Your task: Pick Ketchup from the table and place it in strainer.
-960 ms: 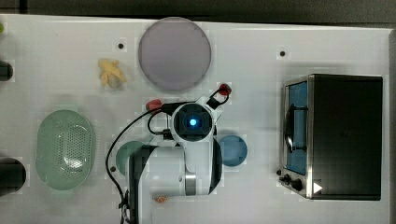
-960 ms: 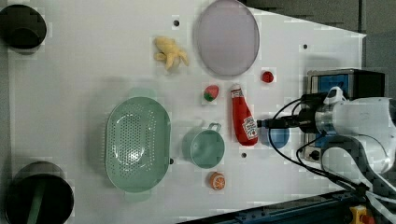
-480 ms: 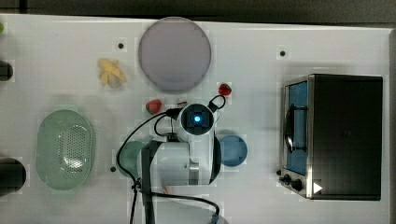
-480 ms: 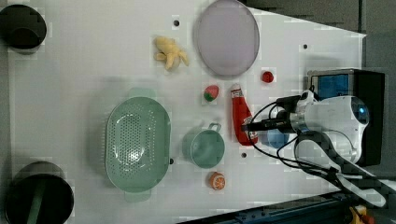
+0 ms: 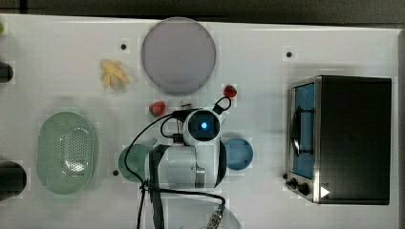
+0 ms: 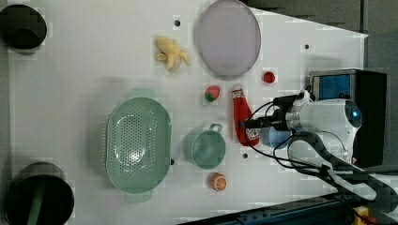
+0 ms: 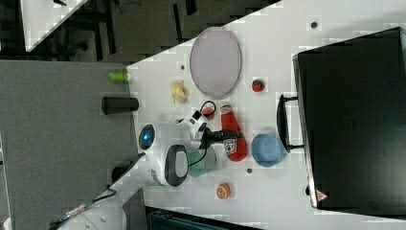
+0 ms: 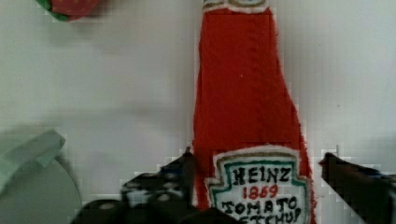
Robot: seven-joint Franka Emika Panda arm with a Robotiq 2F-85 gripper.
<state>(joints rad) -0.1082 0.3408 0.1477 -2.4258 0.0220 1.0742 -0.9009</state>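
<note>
On the table: Ketchup lies flat between teal cup and blue bowl.
Gripper: fingers spread, straddling the bottle's labelled belly across its long axis.
Strainer: well apart, beyond the cup.

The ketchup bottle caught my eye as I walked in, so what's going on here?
A robot arm's end effector is down over the ketchup bottle, which lies flat on the white table. Its fingers stand open on either side of the label, not yet gripping. The green strainer sits empty beyond the teal cup.
</note>
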